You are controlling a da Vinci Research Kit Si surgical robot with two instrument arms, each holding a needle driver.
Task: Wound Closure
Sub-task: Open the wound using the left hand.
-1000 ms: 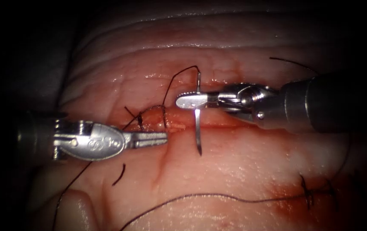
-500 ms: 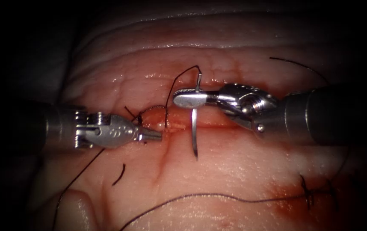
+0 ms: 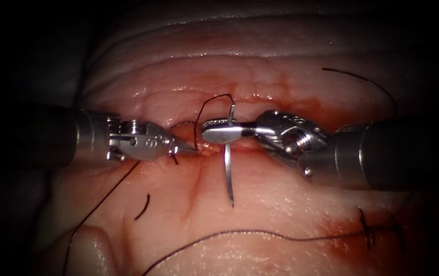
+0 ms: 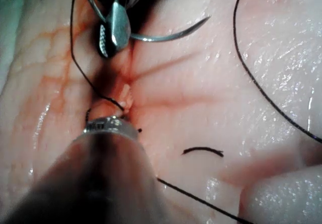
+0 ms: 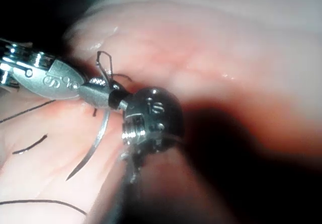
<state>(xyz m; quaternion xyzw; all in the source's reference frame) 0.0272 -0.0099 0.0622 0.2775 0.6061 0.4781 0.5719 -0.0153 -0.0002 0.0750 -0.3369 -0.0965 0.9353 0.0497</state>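
- Right tool (image 3: 214,132) comes in from the right; its fingers are clamped on the needle (image 3: 227,171) near the thread end of its curve, a short stub standing above them.
- Needle hangs free of the tissue (image 3: 291,204): body crosses the cut (image 3: 260,148), point lies over the near lip, not in the flesh. Left wrist view agrees, the needle (image 4: 171,32) arching clear of the surface.
- Left tool (image 3: 186,148) sits at the cut to the left of the needle, tip pressed at the wound edge by an earlier stitch. Whether its fingers are apart or together I cannot tell.
- Thread (image 3: 212,102) loops from the needle's tail up and over to the stitched part of the cut; another long run (image 3: 260,235) trails across the near tissue.
- Risk, as I judge it: a grip so far back on the curve leaves a long unsupported body, so the needle may twist in the fingers if the point meets firm tissue.
- Risk: the two tool tips are just beside each other; a small sideways drift could knock the needle off its set.
- Risk: the loop could snag on the stub or the right tool.
- Risk: red fluid (image 3: 342,230) and wet tissue make a slip at the edge likely.
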